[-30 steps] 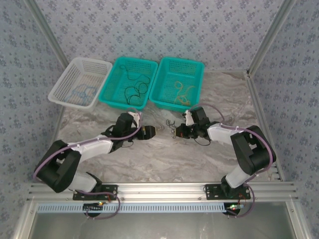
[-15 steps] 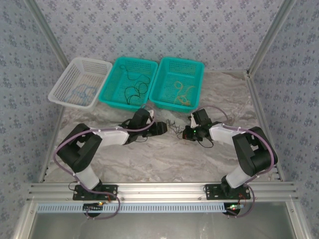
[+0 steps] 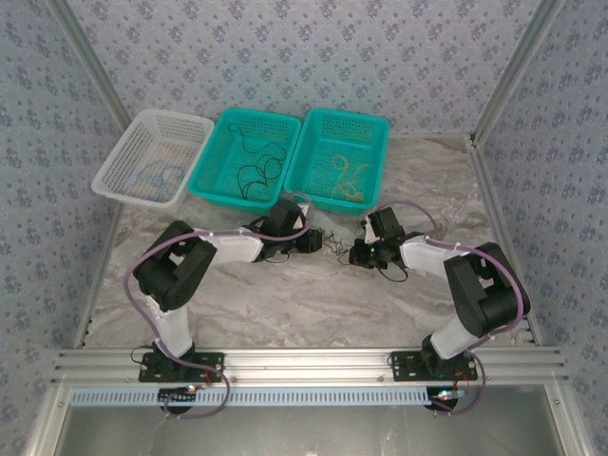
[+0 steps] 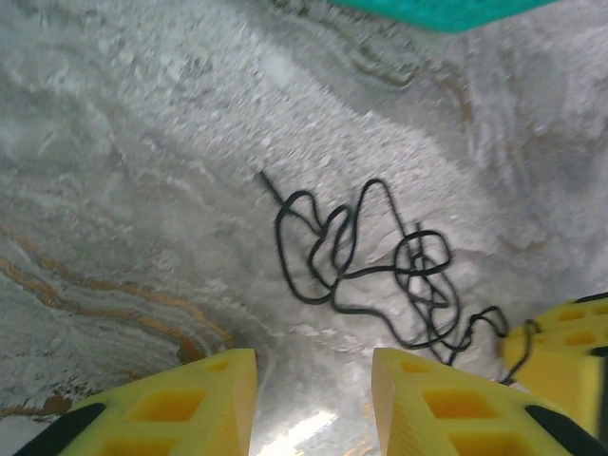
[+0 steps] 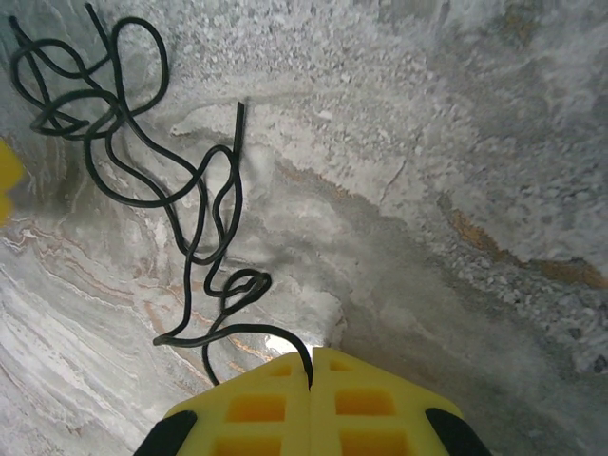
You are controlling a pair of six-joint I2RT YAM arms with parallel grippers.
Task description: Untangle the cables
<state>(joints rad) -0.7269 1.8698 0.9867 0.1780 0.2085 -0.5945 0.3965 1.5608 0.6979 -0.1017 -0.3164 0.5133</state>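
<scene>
The black cable tangle (image 4: 380, 273) lay in loose loops on the marbled counter (image 3: 285, 304), between the two arms' ends and just in front of the teal baskets. One strand of it ran straight into the right fingers (image 5: 285, 408), which were clenched flat together on it (we saw no gap between them). The left fingers (image 4: 180, 404) stood parted just short of the tangle's near side, with bare counter between them and no loop touching them that we could make out. Behind, along the far edge, we counted three baskets in a row: a white basket (image 3: 112, 171) with a blue cord (image 3: 157, 176), a middle teal basket (image 3: 207, 152) holding black cords (image 3: 255, 173), and a right teal basket (image 3: 378, 166) holding tan cords (image 3: 347, 176).
</scene>
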